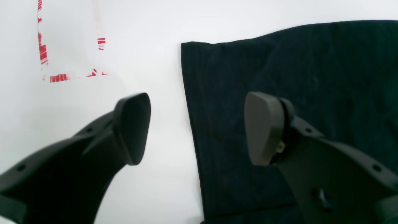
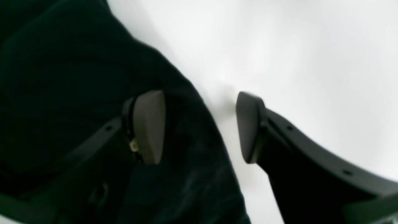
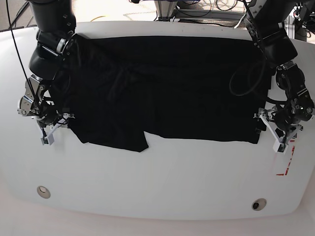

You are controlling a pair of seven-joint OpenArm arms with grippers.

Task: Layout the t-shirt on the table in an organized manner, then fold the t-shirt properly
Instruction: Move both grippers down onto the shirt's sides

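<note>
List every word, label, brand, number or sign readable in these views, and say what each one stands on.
None can be read.
The t-shirt is plain black, with no print or visible label.
The table carries only a broken red tape mark, which forms no letters or digits.
The left hand and right hand show no markings.
</note>
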